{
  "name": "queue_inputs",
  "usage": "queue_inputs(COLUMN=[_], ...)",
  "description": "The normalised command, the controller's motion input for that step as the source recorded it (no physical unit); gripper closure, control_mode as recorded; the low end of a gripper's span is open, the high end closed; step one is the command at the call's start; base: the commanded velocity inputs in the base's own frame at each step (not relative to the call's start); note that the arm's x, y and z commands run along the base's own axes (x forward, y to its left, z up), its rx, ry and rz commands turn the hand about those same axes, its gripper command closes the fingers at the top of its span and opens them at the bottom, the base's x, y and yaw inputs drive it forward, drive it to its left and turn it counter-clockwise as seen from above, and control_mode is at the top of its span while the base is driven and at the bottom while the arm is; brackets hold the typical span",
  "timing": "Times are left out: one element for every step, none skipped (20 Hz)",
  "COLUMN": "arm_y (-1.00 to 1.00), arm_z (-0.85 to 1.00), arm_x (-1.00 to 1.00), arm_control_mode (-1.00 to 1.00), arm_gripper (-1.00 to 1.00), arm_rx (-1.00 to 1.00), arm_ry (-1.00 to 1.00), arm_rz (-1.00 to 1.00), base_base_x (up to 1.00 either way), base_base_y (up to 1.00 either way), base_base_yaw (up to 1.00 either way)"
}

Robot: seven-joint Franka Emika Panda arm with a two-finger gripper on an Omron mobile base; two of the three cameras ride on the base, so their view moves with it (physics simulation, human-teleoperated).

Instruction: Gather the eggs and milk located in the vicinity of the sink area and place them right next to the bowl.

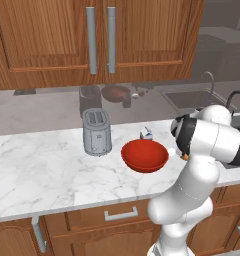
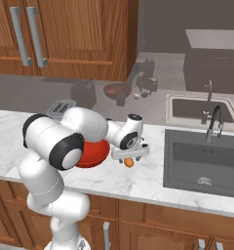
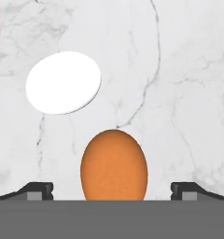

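Progress: the gathering is judged nearly complete, since the white egg and the carton are seen close to the bowl and far from the sink; grasping the orange egg and placing it right next to the bowl appear to be what is left.
End effector: the robot's two-finger end effector [image 2: 130,157] is seen low over the white marble tabletop [image 1: 52,170], just right of the bowl; its dark fingertips [image 3: 39,190] are spread wide apart, one on each side of the orange egg with clear gaps, so nothing is clamped.
Orange-brown egg: the small orange-brown oval egg [image 3: 114,165] is found between the open fingers, apparently resting on the tabletop near the bowl's right side; whether it touches the surface cannot be told for certain.
White egg: the small white oval egg [image 3: 63,82] is seen just beyond the orange one, apart from it, lying beside the bowl's right rim.
Bowl: the wide, shallow, bright red round bowl [image 1: 144,155] is placed mid-tabletop, right of the silver two-slot toaster [image 1: 96,131].
Milk: the small white gable-top milk carton with a blue band [image 1: 146,133] is seen upright just behind the bowl's far rim.
Sink: the grey recessed sink basin [image 2: 206,161] is located well to the right.
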Motion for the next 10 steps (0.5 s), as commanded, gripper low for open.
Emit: queue_inputs(arm_y=[0.00, 0.00, 0.00, 0.00, 0.00, 0.00, 0.00, 0.00, 0.00, 0.00], arm_z=[-0.05, -0.03, -0.02, -0.03, -0.05, -0.08, -0.08, -0.08, -0.06, -0.06], arm_x=[0.00, 0.00, 0.00, 0.00, 0.00, 0.00, 0.00, 0.00, 0.00, 0.00], arm_control_mode=[-1.00, -1.00, -1.00, -1.00, -1.00, -1.00, -1.00, -1.00, -1.00, -1.00], arm_gripper=[-1.00, -1.00, -1.00, -1.00, -1.00, -1.00, -1.00, -1.00, -1.00, -1.00], arm_rx=[0.00, 0.00, 0.00, 0.00, 0.00, 0.00, 0.00, 0.00, 0.00, 0.00], arm_ry=[0.00, 0.00, 0.00, 0.00, 0.00, 0.00, 0.00, 0.00, 0.00, 0.00], arm_rz=[0.00, 0.00, 0.00, 0.00, 0.00, 0.00, 0.00, 0.00, 0.00, 0.00], base_base_x=[0.00, 0.00, 0.00, 0.00, 0.00, 0.00, 0.00, 0.00, 0.00, 0.00], base_base_y=[0.00, 0.00, 0.00, 0.00, 0.00, 0.00, 0.00, 0.00, 0.00, 0.00], base_base_yaw=[0.00, 0.00, 0.00, 0.00, 0.00, 0.00, 0.00, 0.00, 0.00, 0.00])
